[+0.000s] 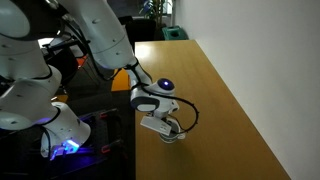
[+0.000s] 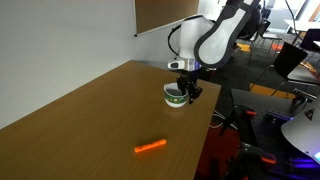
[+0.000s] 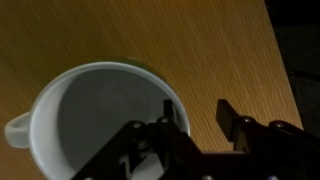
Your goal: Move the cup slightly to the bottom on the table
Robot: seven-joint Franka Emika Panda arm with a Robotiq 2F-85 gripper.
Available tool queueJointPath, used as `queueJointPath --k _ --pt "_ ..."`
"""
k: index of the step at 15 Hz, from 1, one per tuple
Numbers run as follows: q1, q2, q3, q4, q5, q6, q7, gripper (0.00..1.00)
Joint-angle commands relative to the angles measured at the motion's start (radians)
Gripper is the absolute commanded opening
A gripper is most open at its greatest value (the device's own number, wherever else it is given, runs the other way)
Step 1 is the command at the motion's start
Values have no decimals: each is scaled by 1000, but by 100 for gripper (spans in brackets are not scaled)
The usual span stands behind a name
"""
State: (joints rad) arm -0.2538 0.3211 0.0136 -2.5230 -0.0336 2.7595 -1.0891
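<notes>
The white arm [image 1: 100,38] slopes down from the upper part of an exterior view and bends at the wrist [image 1: 150,98], so the pincer [image 1: 170,133] points downward. In both exterior views the pincer hangs low beneath the arched arm. In the wrist view its jaws stand parted, one dark finger [image 3: 168,120] clearly apart from the other

cup [image 3: 100,120]: no print or logo legible, wrist view.
surface [image 2: 90,110]: wood grain only; no lettering readable.
gripper [image 3: 197,112]: dark parts, no brand mark readable.
arm [image 1: 100,40]: white casing; too small and blurred in ext. views for any label.
</notes>
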Motion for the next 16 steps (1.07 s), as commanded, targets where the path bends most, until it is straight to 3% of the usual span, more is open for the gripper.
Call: queueJointPath --k 1,5,8,9,11,12,13,15,16 --pt "2 -93 -11 -91 11 60 41 50" --pt "7 -143 -30 -135 3 112 86 59" --pt "16 -185 -48 -164 -13 130 123 69" --pt "19 -199 -56 -174 -20 139 133 78" --pt "27 -237 -74 -199 -39 154 161 77" --pt "33 -259 -83 -212 -51 166 184 83" --pt "40 -277 -94 -221 -68 181 209 83" --pt "54 -326 -108 -235 -92 192 288 96" --pt "60 -357 -112 -235 -101 174 326 96"
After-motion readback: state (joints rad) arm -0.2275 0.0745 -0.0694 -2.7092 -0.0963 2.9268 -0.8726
